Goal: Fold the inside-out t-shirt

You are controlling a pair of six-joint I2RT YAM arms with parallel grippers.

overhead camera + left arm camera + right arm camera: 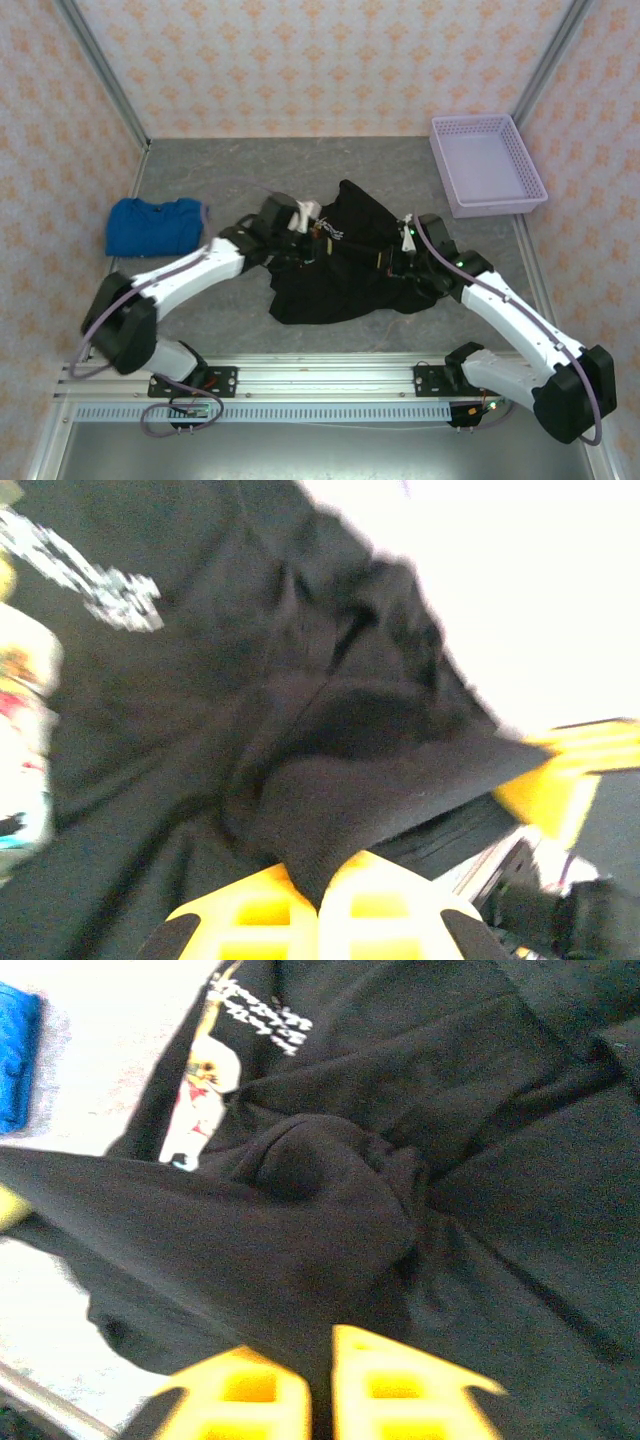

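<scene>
Nearest, clamped with left gripper [318,895]: a fold of the inside-out t-shirt [330,282]. Pinched likewise with right gripper [320,1385]. Heaped mid-table between the two. Cannot read white print [262,1022] or coloured tag [200,1100]: blurred.

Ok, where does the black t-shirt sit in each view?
Top external: the t-shirt lies bunched mid-table between the arms.
Left wrist: across the picture, a fold pinched in the left pincer.
Right wrist: likewise, a fold in the right pincer.
Shared landmark: its white lettering.
</scene>
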